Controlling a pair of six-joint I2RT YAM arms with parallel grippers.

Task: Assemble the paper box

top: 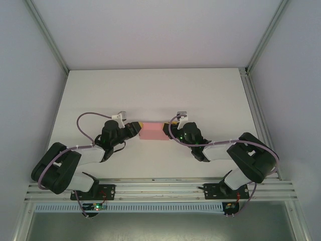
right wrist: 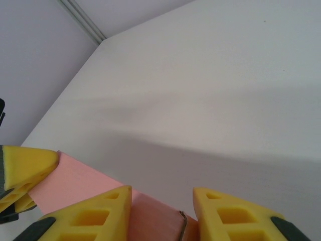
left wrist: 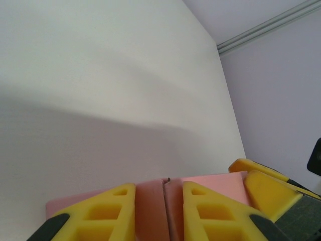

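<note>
The paper box [top: 153,131] is a small shallow pink box lying mid-table between the two arms. My left gripper [top: 137,128] holds its left end. In the left wrist view the yellow fingers [left wrist: 103,211] press on a folded pink end wall [left wrist: 149,206] with a seam down its middle, so the left gripper [left wrist: 159,188] is shut on it. My right gripper [top: 170,131] is at the opposite end. In the right wrist view the pink box [right wrist: 75,175] runs off to the left, and its near end fills the gap of the right gripper [right wrist: 162,191], touching both fingers.
The white table [top: 150,90] stretches away behind the box, with grey enclosure walls on three sides. An aluminium rail [top: 160,188] carrying both arm bases runs along the near edge. Purple cables loop over each wrist.
</note>
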